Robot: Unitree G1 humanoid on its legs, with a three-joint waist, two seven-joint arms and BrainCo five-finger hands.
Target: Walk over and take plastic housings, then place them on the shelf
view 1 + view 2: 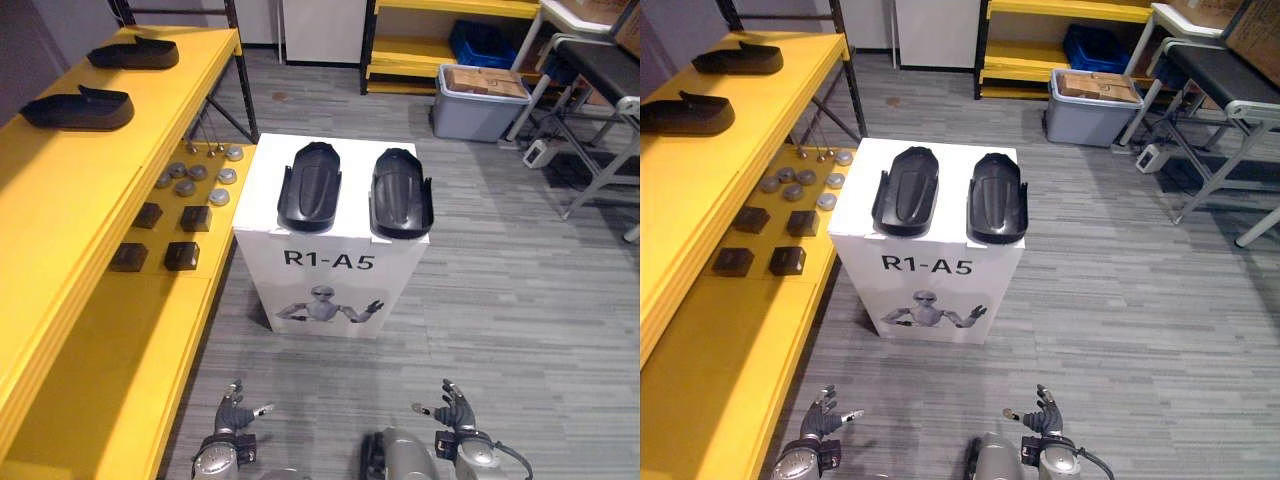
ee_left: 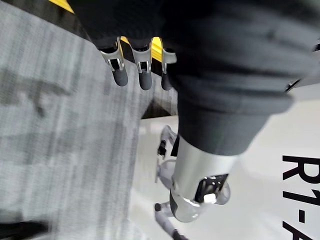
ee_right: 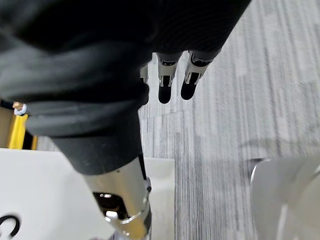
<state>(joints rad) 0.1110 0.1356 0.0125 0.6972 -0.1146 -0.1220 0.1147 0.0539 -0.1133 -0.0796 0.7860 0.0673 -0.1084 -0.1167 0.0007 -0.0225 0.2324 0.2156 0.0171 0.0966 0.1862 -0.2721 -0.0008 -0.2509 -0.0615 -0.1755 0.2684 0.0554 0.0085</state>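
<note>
Approach: housings [image 1: 309,187] on box [image 1: 400,280], nothing picked yet
Left hand [image 1: 232,412] and right hand [image 1: 456,408] hang low, fingers apart and straight, gripping nothing; two housings lie side by side on the white box, just beside the yellow shelf [image 1: 90,190]; best to walk in square to the box, then take one per hand.

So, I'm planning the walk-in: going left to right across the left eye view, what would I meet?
Near shelf housing → discs → left box housing → right box housing → grey bin
</note>
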